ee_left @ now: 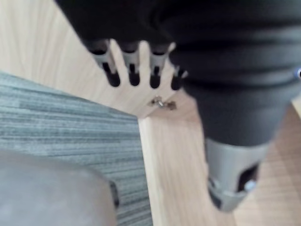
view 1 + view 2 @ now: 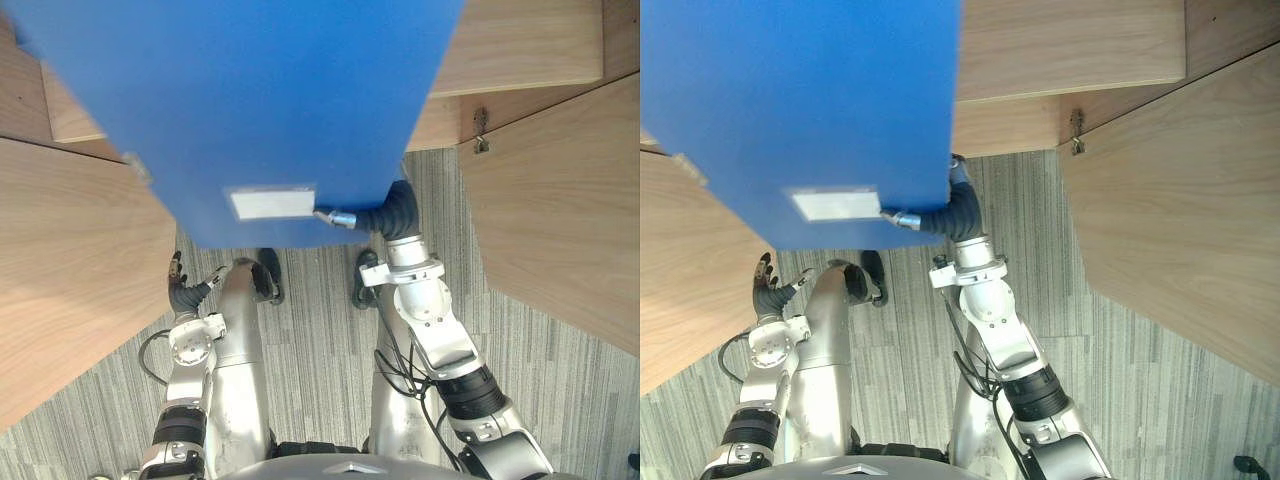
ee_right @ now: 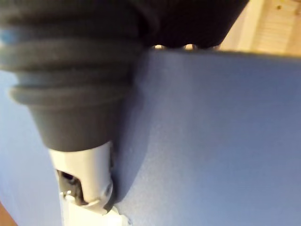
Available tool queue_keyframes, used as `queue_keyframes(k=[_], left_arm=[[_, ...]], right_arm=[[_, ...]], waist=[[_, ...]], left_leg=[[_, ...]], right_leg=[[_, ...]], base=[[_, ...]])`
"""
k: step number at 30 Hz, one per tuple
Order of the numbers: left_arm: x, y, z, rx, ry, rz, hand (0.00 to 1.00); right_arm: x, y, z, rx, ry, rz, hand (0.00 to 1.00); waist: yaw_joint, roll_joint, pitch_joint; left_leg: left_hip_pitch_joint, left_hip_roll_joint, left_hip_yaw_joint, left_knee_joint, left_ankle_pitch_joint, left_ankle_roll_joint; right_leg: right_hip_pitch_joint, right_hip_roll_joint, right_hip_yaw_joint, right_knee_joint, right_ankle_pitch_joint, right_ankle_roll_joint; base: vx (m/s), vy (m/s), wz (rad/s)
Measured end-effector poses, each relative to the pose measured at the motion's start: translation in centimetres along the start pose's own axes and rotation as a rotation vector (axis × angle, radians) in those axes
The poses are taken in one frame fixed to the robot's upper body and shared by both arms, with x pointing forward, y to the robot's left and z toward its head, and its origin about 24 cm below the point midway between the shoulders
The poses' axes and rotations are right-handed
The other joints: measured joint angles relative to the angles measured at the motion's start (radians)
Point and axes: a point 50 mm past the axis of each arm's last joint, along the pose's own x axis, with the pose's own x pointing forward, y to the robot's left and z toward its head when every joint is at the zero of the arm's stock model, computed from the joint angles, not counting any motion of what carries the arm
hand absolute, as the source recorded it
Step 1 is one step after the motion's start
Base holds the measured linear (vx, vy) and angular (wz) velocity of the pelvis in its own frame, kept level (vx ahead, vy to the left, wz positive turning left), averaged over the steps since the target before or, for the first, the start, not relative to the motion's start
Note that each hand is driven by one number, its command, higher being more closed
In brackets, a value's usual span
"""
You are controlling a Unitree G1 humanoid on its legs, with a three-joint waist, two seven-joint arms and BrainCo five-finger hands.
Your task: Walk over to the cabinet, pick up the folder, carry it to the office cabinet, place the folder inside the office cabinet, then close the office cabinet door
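Large flat blue folder (image 2: pixel 280 100), white label (image 2: pixel 272 203) near its lower edge: held aloft before the light wooden office cabinet (image 2: pixel 520 50), whose doors (image 2: pixel 560 220) stand open (the interior is screened by the folder; contents cannot be told). Right hand (image 2: pixel 340 217): thumb clamped on the folder's near edge, fingers underneath. Left hand (image 2: pixel 180 285): hanging low, fingers straight, empty, above grey striped carpet (image 2: pixel 320 340).

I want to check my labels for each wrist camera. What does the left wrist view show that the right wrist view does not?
The left wrist view has the left hand with straight fingers above grey carpet, and a small metal fitting on a wooden panel. The right wrist view has the right hand with its thumb pressed on the blue folder. Both include some light wood.
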Motion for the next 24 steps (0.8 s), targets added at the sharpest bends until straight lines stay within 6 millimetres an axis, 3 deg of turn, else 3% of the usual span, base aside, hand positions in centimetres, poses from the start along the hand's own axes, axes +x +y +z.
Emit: queue_keyframes(k=[6, 13, 24], left_arm=[[0.1, 0.1, 0.1, -0.05, 0.009, 0.021, 0.0], [0.1, 0.3, 0.0, -0.099, 0.025, 0.041, 0.0], [0.1, 0.3, 0.6, -0.159, 0.003, 0.054, 0.0]], right_arm=[[0.3, -1.8, -0.8, 0.224, 0.06, -0.154, 1.0], [2.2, -4.4, -1.1, 0.496, 0.006, -0.334, 1.0], [9.1, -5.9, 0.2, 0.721, -0.115, -0.358, 1.0]], waist=[[0.003, -0.001, 0.0], [0.006, -0.001, 0.0], [0.026, -0.002, 0.001]], left_leg=[[-0.014, -0.003, -0.005, -0.004, 0.002, 0.003], [-0.023, -0.012, -0.022, -0.029, 0.015, -0.013], [-0.071, -0.023, -0.061, -0.053, 0.054, -0.036]], right_leg=[[-0.011, -0.005, -0.007, 0.002, -0.009, -0.003], [-0.012, -0.011, -0.027, -0.009, -0.014, -0.009], [-0.045, -0.022, -0.068, -0.004, -0.016, -0.015]], base=[[-0.03, -0.073, 0.03], [-0.03, -0.072, 0.07], [-0.05, -0.064, 0.08]])
